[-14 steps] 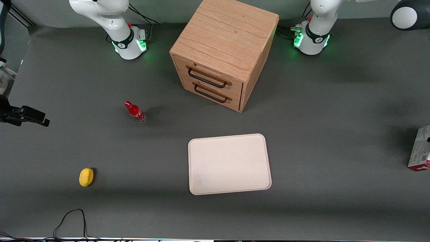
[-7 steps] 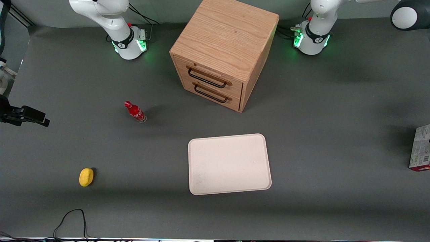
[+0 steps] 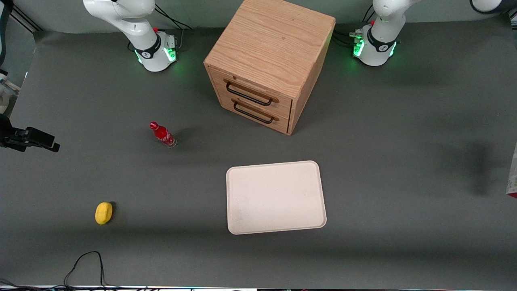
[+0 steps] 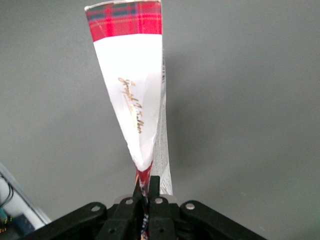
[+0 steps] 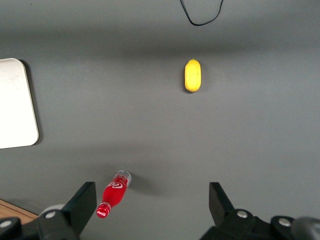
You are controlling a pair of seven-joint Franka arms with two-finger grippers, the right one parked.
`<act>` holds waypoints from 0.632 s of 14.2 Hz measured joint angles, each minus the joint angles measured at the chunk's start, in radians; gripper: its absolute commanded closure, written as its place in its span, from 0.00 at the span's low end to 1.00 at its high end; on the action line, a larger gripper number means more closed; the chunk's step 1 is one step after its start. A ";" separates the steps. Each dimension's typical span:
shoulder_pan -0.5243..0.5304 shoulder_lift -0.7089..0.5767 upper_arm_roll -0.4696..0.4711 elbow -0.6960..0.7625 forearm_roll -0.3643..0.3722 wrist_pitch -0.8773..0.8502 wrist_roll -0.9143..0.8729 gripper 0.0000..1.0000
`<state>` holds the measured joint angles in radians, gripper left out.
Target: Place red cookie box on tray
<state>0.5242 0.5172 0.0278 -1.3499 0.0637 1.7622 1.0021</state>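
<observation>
My left gripper point(image 4: 146, 185) is shut on one end of the red cookie box point(image 4: 132, 95) and holds it edge-on above bare grey table. The box shows a white narrow side with gold script and a red tartan end. In the front view only a sliver of the box point(image 3: 513, 173) shows at the frame's edge, at the working arm's end of the table, lifted off the surface; the gripper itself is out of that view. The cream-white tray point(image 3: 276, 197) lies flat mid-table, nearer the front camera than the cabinet, with nothing on it. It also shows in the right wrist view point(image 5: 15, 102).
A wooden drawer cabinet point(image 3: 268, 60) stands farther from the front camera than the tray. A small red cola bottle point(image 3: 162, 134) and a yellow lemon-shaped object point(image 3: 104, 212) lie toward the parked arm's end. A black cable point(image 3: 85, 262) loops near the table's front edge.
The cookie box has risen and slid farther out of the front view's edge; only a sliver of it shows now. Its shadow on the table has shifted. Nothing else moved.
</observation>
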 measured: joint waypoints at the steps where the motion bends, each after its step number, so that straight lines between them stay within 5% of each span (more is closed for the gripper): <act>1: -0.012 -0.083 0.000 -0.049 0.005 -0.048 -0.038 1.00; 5: -0.089 -0.336 -0.003 -0.193 0.018 -0.234 -0.265 1.00; 9: -0.206 -0.456 -0.018 -0.259 0.023 -0.328 -0.502 1.00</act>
<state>0.3186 0.0617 0.0103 -1.6085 0.0864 1.4342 0.5005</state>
